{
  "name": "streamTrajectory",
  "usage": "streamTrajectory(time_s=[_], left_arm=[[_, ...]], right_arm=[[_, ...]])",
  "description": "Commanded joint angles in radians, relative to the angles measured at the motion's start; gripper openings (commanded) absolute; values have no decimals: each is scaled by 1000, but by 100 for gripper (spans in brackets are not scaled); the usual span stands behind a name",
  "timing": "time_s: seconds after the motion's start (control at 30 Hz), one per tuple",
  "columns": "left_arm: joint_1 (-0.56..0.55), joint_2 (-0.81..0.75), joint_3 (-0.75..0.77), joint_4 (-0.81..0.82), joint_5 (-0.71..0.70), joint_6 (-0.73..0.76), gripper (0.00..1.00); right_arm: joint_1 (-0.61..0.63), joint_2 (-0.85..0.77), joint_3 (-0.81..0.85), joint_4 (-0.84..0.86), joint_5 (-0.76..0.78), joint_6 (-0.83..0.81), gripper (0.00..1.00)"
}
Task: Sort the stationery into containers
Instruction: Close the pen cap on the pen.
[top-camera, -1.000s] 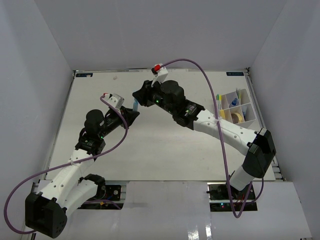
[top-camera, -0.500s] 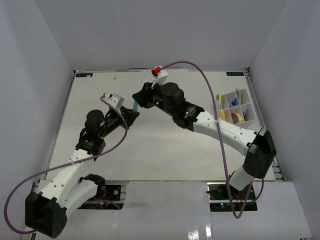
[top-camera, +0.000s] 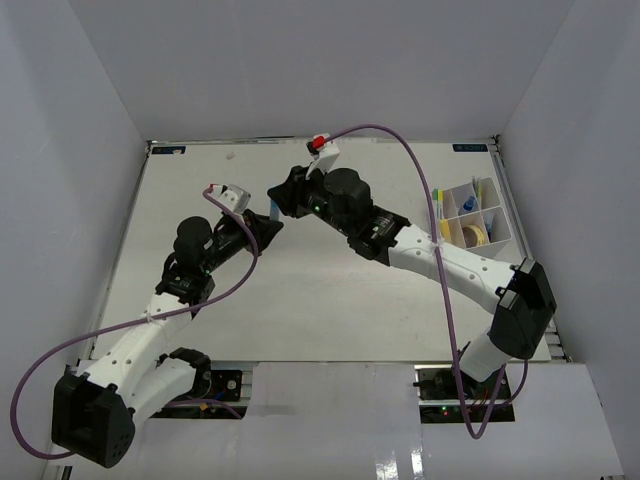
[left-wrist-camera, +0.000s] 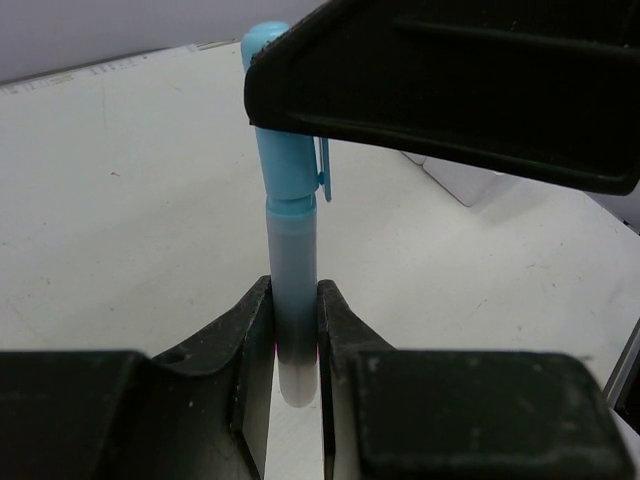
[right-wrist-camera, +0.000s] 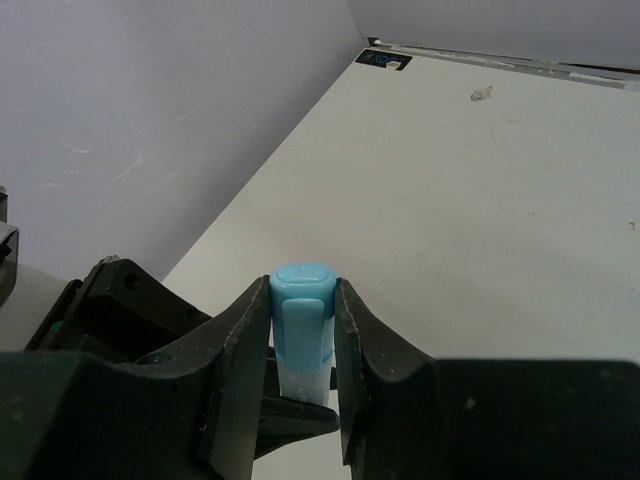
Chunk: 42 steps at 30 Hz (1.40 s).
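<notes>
Currently both tools are on one item. The left gripper (left-wrist-camera: 293, 330) is pressed together on the grey translucent barrel of the teal-capped marker (left-wrist-camera: 290, 250), near its lower end. The right gripper (right-wrist-camera: 302, 322) is closed on the capped end, one finger on either side of the clip. The marker stands roughly upright between the two, well apart from the organizer box (top-camera: 468, 212), across the table (top-camera: 330, 290) to the box's left.

Handling, as I judge it:
- The marker is light and stiff and should not flex under the pads.
- The smooth round barrel could roll or slip in a loose pinch.
- The cap is a separate piece and may pull off if the two arms draw apart along the marker's axis.
- The barrel is the surer hold; the clip offers a flat to bear against.

Room, taken from the box:
- Bare table lies open between the marker and the box, with nothing standing in the way.
- The box sits close to the right enclosure wall (top-camera: 570, 200), so room beyond it is tight.
- Several compartments already hold yellow and blue items, so placement would need a steep, accurate entry.
</notes>
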Motion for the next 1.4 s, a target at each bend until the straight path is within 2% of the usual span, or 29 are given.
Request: streamTrajectory(time_s=[0.0, 0.37, 0.63, 1.03, 1.37], left_arm=[[-1, -8, 61, 128, -17, -12, 0], [-1, 24, 61, 240, 6, -71, 0], [-1, 24, 69, 262, 23, -55, 0], [26, -9, 58, 286, 34, -64, 0], [26, -17, 113, 286, 9, -50, 0]], right_arm=[[16, -45, -38, -7, -8, -1, 13], [16, -57, -68, -27, -16, -43, 15], [16, -45, -62, -73, -33, -66, 8], [17, 7, -41, -237, -152, -73, 8], [42, 16, -118, -265, -131, -52, 8]])
